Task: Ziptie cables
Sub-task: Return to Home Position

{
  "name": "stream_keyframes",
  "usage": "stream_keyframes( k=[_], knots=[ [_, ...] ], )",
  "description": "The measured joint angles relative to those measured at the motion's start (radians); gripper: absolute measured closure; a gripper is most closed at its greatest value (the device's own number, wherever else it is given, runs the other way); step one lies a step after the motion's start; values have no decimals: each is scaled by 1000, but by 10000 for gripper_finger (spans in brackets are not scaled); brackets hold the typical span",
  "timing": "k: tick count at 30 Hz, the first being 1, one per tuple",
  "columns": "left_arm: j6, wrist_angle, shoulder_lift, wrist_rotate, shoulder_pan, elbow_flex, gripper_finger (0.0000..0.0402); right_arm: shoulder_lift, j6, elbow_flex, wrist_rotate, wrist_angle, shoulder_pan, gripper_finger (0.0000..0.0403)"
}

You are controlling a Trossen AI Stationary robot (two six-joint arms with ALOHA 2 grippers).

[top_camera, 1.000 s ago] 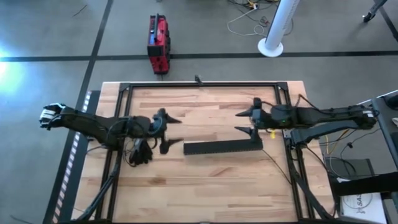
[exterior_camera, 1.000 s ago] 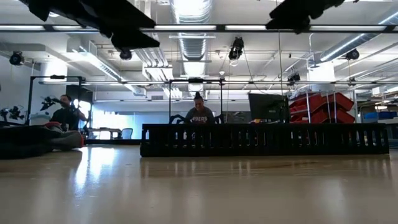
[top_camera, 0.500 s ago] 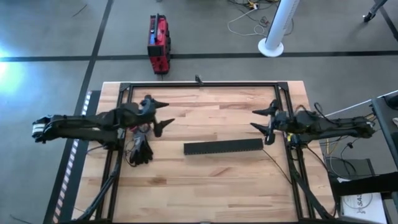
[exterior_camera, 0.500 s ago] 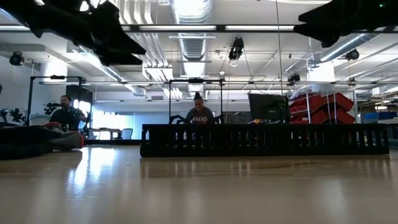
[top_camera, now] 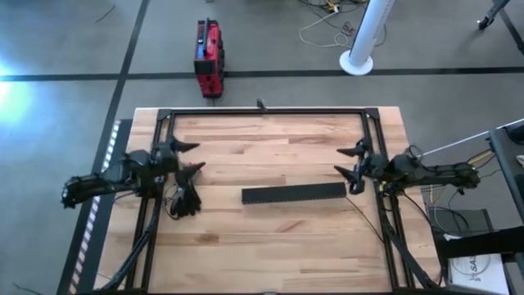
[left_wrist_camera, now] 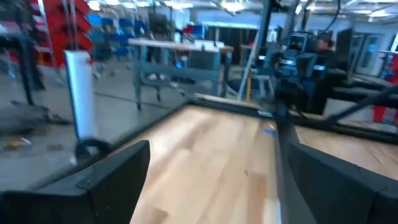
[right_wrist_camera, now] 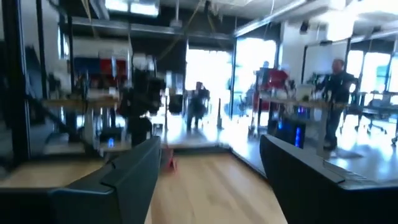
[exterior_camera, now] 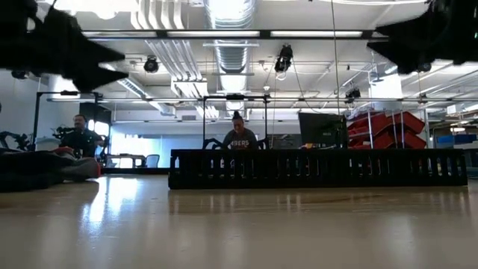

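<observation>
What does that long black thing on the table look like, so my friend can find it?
Find the wooden table seen from above, with a robot arm at each side. Between the open left pincer and open right pincer, near the middle, lies the bar. It is long, straight and slotted, unlike the small tangled dark clump beside the left arm.

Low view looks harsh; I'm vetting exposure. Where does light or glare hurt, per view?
Low view: ceiling lights turn the left gripper and right gripper into silhouettes; the table shows sheen. High view: glare on the floor at the picture's left edge. Right wrist view: bright windows behind.
</observation>
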Motion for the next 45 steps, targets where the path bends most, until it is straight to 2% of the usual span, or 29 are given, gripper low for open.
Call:
stream_keyframes(
  k=[3,6,13,21,26,30,32,36,39,45],
  knots=[
    [-28,85,-16,39,-7,-90,42,11,29,-32,-6,6,0,136],
    [-44,131,36,46,-13,-106,42,37,52,-32,-21,-7,0,131],
    [-84,141,86,-59,-62,-106,42,66,32,-33,-19,-25,0,119],
    [-75,156,112,-231,-255,-106,42,135,91,-33,-27,-23,0,107],
    [-55,160,110,-274,-371,-106,42,168,203,-33,-26,-14,0,101],
    [-47,160,92,-283,-403,-107,42,177,265,-33,-26,-26,0,96],
    [-59,160,81,-284,-405,-107,42,170,271,-32,-24,-91,0,95],
    [-86,159,82,-276,-405,-107,42,169,309,-32,93,-148,-1,101],
    [-86,156,97,-271,-405,-103,42,176,248,-32,176,-150,-1,106],
    [-85,156,120,-272,-405,-98,42,179,150,-32,188,-154,-1,117]
  ],
)
